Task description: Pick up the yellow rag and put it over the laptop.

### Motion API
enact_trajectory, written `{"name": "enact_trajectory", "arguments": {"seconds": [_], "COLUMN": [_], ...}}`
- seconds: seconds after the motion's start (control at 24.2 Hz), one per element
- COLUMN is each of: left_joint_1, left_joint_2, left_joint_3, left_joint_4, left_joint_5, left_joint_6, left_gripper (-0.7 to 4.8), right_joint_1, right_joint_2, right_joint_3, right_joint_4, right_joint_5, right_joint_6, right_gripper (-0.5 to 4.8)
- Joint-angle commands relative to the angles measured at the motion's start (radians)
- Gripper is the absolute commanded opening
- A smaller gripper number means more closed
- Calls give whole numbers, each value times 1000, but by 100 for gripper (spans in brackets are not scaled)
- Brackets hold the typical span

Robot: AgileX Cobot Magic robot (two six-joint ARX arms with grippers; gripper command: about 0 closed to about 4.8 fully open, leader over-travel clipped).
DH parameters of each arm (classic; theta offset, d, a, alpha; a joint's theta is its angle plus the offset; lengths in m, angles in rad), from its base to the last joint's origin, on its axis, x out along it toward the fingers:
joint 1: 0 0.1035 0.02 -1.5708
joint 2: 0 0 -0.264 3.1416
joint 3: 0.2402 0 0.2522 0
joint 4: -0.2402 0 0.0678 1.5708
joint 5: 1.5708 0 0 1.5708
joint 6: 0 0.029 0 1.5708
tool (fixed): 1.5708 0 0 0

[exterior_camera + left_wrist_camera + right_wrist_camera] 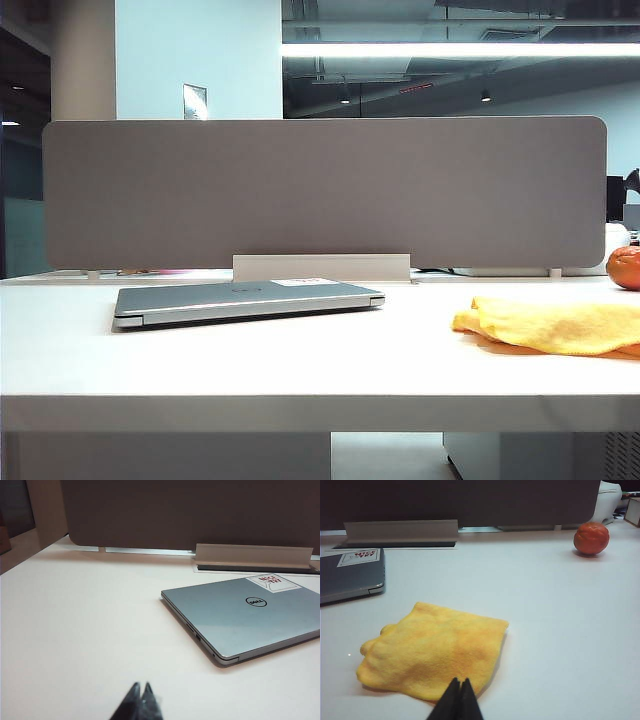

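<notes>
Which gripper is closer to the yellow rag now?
The right gripper, shut, is held well above the table, short of the yellow rag. The left gripper, shut, faces the laptop, away from the rag.

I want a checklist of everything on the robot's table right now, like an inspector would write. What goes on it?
Surface: white table, flat and mostly bare.
Job's things: yellow rag lies crumpled on the table, apart from the laptop, which is closed and uncovered, with a white sticker on its lid.
Clutter: a round orange fruit sits beyond the rag, near the grey divider panel.
Grippers: left gripper shut, empty, held well above the table, back from the laptop; right gripper shut, empty, held well above the table, short of the rag.
Cables: nothing seen clearly.
Surroundings: office ceiling strip light and a pale wall behind the panel.
</notes>
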Motion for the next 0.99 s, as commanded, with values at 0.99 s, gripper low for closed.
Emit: {"name": "enact_trajectory", "arguments": {"seconds": [0.99], "left_joint_1": [1], "left_joint_2": [1], "left_joint_3": [3], "left_joint_4": [8], "left_joint_5": [0], "left_joint_6": [2], "left_gripper": [-6], "right_joint_1": [0], "right_joint_2": [-1], "right_joint_3": [-4], "right_joint_4": [46], "right_joint_5": [3], "right_joint_6": [-171], "right_gripper": [-5]}}
